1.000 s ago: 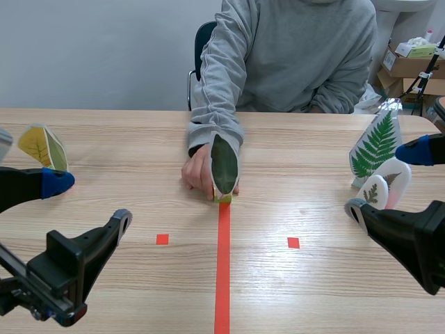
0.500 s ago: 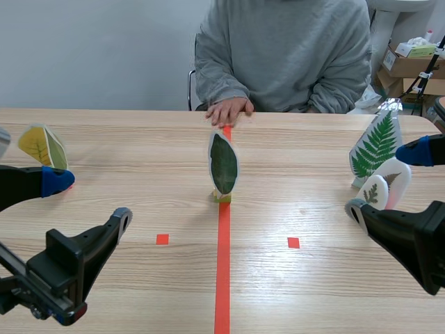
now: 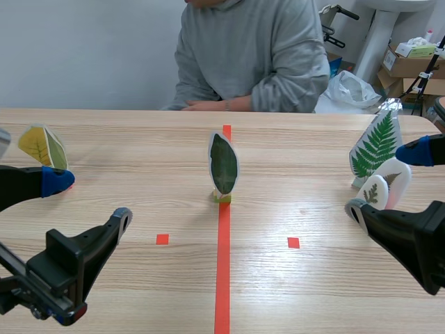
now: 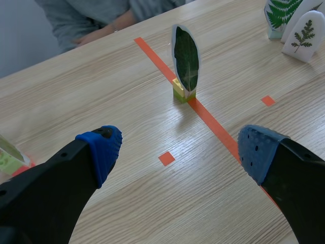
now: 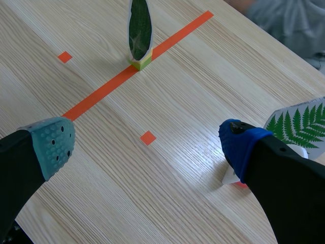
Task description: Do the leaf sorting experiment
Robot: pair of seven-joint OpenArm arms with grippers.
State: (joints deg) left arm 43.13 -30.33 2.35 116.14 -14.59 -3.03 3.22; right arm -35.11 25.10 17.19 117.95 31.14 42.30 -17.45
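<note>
- Surroundings: a fern card [image 3: 376, 146] and a small sprig card [image 3: 376, 192] stand at the desk's [image 3: 139, 153] right side, a yellow leaf card [image 3: 42, 146] at its left. A person [image 3: 250, 56] sits opposite.
- Dark green leaf card [image 3: 224, 165]: a flat, glossy oval, long axis upright, on a yellow-green block [image 3: 222, 197] on the central tape line [image 3: 222, 264], face toward the robot.
- Left tool [image 4: 177, 152] and right tool [image 5: 144, 140]: both spread wide, empty.

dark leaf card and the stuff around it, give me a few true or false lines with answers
1. The dark leaf card stands upright on the long tape line. True.
2. The left gripper is shut on the dark leaf card. False: it is open, and the card stands ahead of it, apart.
3. The fern card stands on the right arm's side. True.
4. The person is touching the dark leaf card. False: the person's hands are at the table's far edge, apart from it.
5. The right gripper is open. True.
</note>
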